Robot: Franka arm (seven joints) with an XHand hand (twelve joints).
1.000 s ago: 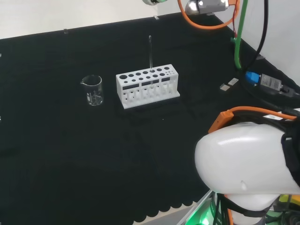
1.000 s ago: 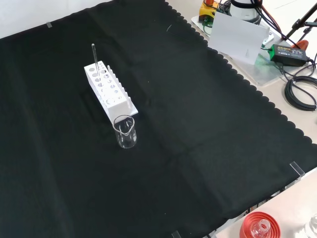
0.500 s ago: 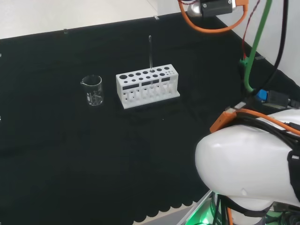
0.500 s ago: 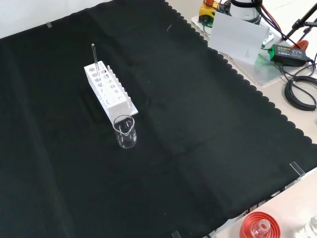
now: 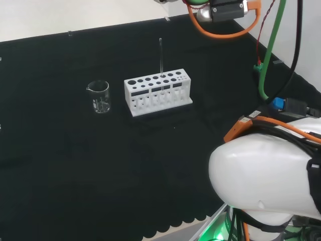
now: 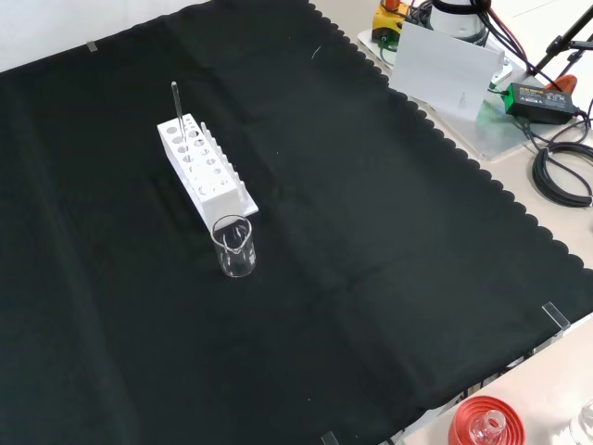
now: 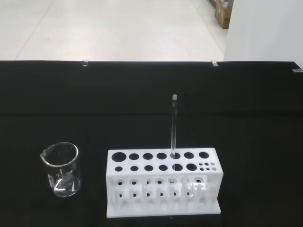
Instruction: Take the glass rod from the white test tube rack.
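Nothing moved, glass rod (image 7: 173,126) upright in rack (image 7: 163,182)

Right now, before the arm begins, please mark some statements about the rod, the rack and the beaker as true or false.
1. The glass rod stands upright in a hole of the white test tube rack. True.
2. The beaker lies tipped on its side. False: it stands upright on the black cloth.
3. In the head view, the beaker is to the left of the rack. True.
4. The beaker touches the rack. False: in the head and wrist views a strip of cloth shows between them.
5. Several rods stand in the rack. False: one rod is plainly visible.
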